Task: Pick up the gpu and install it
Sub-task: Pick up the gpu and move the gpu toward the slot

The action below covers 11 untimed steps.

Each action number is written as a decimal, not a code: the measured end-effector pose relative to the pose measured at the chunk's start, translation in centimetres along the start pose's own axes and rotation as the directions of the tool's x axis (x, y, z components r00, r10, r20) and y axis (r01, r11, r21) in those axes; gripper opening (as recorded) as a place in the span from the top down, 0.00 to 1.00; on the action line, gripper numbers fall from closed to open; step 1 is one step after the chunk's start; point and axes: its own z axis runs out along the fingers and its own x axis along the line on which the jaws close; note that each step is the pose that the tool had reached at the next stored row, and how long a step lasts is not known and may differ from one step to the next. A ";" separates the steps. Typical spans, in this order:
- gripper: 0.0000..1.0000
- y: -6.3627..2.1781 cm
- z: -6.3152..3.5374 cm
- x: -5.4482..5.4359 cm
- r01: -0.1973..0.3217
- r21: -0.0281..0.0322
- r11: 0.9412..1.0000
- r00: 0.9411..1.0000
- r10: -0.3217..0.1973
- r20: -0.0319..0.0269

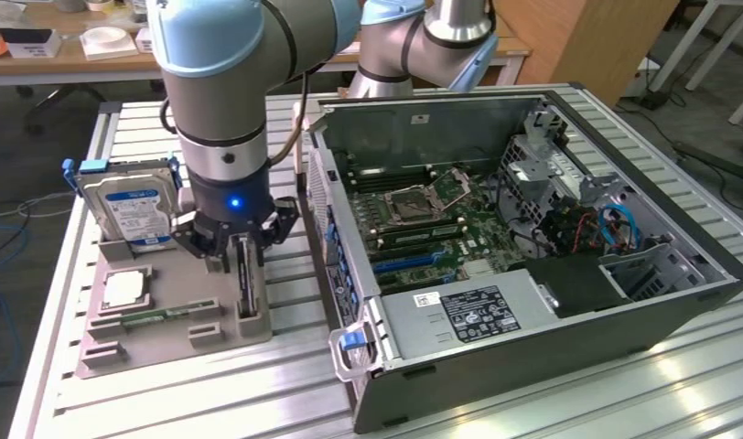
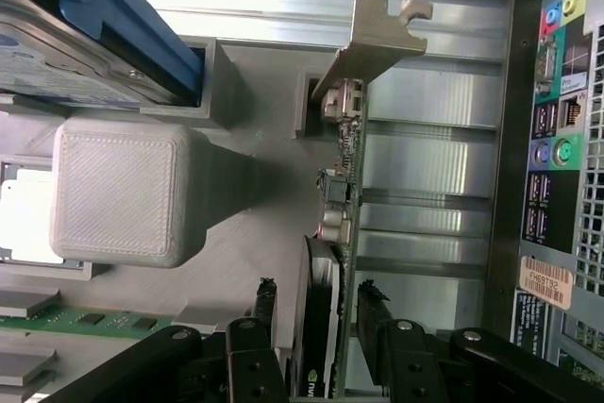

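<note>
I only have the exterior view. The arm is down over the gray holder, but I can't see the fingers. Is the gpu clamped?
Observer: No. In the wrist view the gripper is open, with one finger on each side of the gpu. The card stands on edge in the holder.
Operator: Where is its bracket?
Observer: The silver bracket is on the end away from the fingers.
Operator: What does the card face on the case side?
Observer: The case's rear panel, with its coloured ports, across bare table slats.
</note>
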 end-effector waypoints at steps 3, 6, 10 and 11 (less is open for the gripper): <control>0.53 0.02 0.23 0.0 0.000 0.000 1.000 1.000 0.000 0.000; 0.53 0.03 0.42 0.0 0.000 0.000 1.000 1.000 0.000 0.000; 0.53 0.02 0.53 0.0 -0.007 0.000 1.000 1.000 0.007 0.001; 0.53 0.02 0.55 0.0 -0.013 0.000 1.000 1.000 0.013 0.001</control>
